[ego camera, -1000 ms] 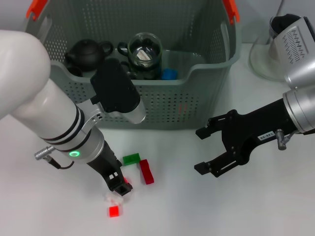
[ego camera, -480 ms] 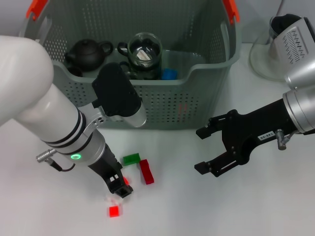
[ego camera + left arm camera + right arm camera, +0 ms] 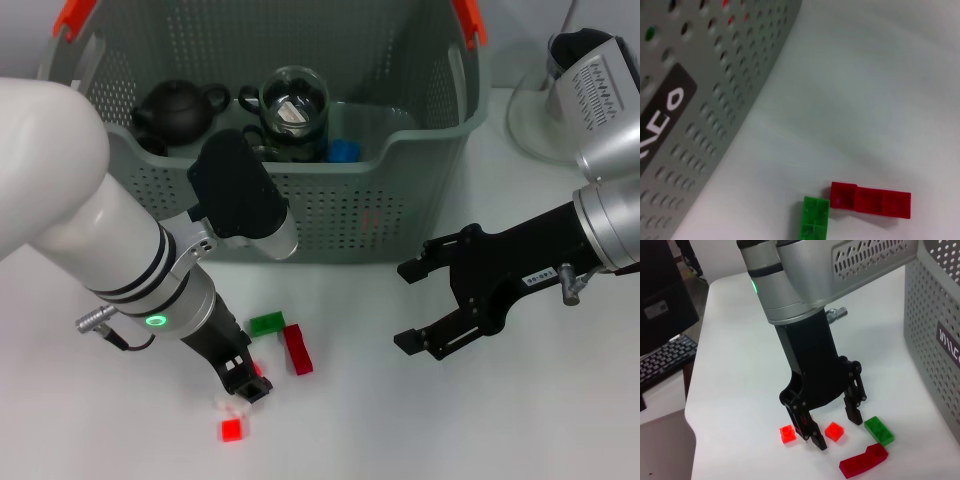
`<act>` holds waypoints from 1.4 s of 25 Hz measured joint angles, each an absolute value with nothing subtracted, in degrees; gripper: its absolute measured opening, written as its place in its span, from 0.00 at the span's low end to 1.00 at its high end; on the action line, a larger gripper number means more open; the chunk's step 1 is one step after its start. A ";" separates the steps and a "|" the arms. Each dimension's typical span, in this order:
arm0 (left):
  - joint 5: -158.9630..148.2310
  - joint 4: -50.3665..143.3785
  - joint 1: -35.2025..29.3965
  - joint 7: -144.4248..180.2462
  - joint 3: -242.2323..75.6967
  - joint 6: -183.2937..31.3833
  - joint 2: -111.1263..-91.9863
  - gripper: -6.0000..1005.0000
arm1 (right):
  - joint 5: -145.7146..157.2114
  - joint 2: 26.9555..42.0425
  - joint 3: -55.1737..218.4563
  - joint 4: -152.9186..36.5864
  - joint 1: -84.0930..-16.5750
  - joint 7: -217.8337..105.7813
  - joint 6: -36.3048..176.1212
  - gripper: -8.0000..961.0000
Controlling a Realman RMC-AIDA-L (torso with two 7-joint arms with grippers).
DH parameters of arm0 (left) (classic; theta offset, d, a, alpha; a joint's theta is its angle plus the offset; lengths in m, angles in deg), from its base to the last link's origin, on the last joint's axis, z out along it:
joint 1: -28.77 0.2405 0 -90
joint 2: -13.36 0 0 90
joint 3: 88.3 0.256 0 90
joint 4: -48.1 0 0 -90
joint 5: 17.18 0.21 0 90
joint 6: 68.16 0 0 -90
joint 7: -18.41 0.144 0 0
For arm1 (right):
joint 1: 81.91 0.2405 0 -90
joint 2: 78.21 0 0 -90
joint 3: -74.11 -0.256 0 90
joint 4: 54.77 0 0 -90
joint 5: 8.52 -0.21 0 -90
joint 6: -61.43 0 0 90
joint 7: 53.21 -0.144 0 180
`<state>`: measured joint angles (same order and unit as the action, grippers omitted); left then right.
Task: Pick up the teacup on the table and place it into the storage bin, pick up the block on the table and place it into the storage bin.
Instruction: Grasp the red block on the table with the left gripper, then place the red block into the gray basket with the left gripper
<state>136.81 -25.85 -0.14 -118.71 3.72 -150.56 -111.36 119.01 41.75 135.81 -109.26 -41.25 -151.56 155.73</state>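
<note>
Storage bin (image 3: pixel 400 190): a grey-green perforated basket with orange handle pieces, standing at the far side of the white desk (image 3: pixel 400 430). Inside it lie a dark teapot (image 3: pixel 180 105), a glass teacup (image 3: pixel 293 105) and a blue block (image 3: pixel 344 151). A black label with white lettering shows on its outer wall in both wrist views.

Blocks on the desk, in front of the bin: a green block (image 3: pixel 267 323) and a long dark-red block (image 3: pixel 297 349) lie just beside each other, seemingly touching at a corner in the left wrist view. A small red block (image 3: pixel 834 431) sits between the fingers of the left gripper (image 3: pixel 832 427), and a second small red block (image 3: pixel 232 430) lies nearer the robot, just beside one finger.

Left gripper: lowered to the desk with its black fingers apart, straddling the small red block without closing on it, as seen in the right wrist view.

Right gripper (image 3: pixel 415 305): held above the desk on the robot's right, well apart from the blocks, its fingers spread wide and holding nothing.
</note>
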 joint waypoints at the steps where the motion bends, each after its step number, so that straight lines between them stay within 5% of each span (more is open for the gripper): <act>1: 136.81 -25.84 -0.14 -118.72 3.72 -150.47 -111.36 0.62 | 119.00 41.75 135.81 -109.26 -41.24 -151.56 155.73 0.98; 7: 136.80 -25.82 -0.22 -118.70 4.71 -150.22 -111.36 0.62 | 119.01 41.76 135.81 -109.26 -41.22 -151.56 155.72 0.98; 15: 136.73 -26.23 -0.19 -118.62 5.22 -150.62 -111.36 0.23 | 119.01 41.76 135.73 -109.26 -41.29 -151.56 155.73 0.98; 35: 122.13 -39.05 -1.56 -116.19 -18.07 -167.94 -110.84 0.22 | 119.34 41.21 134.93 -109.26 -41.76 -152.15 156.83 0.98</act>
<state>122.13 -39.05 -1.56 -116.19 -18.07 -167.94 -110.84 119.34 41.21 134.93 -109.26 -41.76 -152.15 156.83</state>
